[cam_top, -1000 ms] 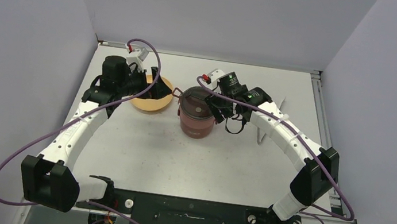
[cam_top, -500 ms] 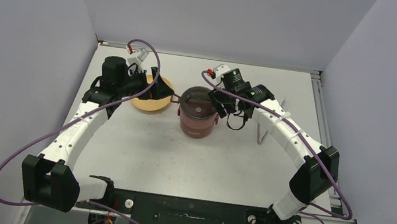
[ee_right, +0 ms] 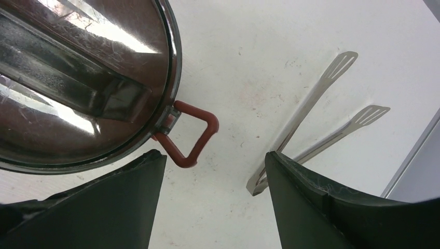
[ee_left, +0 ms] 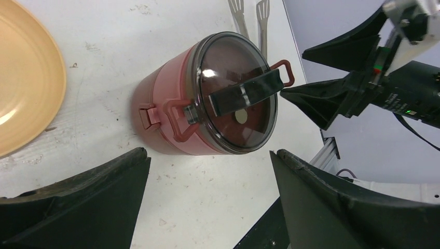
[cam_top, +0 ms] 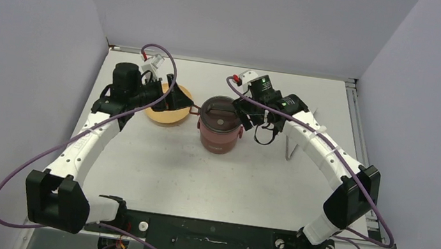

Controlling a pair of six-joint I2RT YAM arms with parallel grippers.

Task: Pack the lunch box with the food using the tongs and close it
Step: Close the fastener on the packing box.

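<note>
The lunch box (cam_top: 218, 130) stands stacked in mid-table, maroon, with its grey translucent lid (ee_left: 233, 93) on top and a dark bar across it. A red side handle (ee_right: 193, 136) sticks out by my right gripper. My left gripper (cam_top: 185, 102) hovers just left of the box, open and empty; in its wrist view the gripper (ee_left: 207, 155) has bare table between the fingers. My right gripper (cam_top: 243, 118) is at the box's right rim, open and empty (ee_right: 212, 156). The silver tongs (ee_right: 310, 111) lie on the table to the right (cam_top: 288, 151). No food shows.
A shallow yellow-orange plate (cam_top: 165, 116) sits left of the box, under my left wrist; the part seen in the left wrist view (ee_left: 26, 78) holds nothing. A metal rail (cam_top: 359, 127) runs along the table's right edge.
My right wrist has moved only slightly and is still by the lid. The left arm, lunch box and tongs have hardly moved.
</note>
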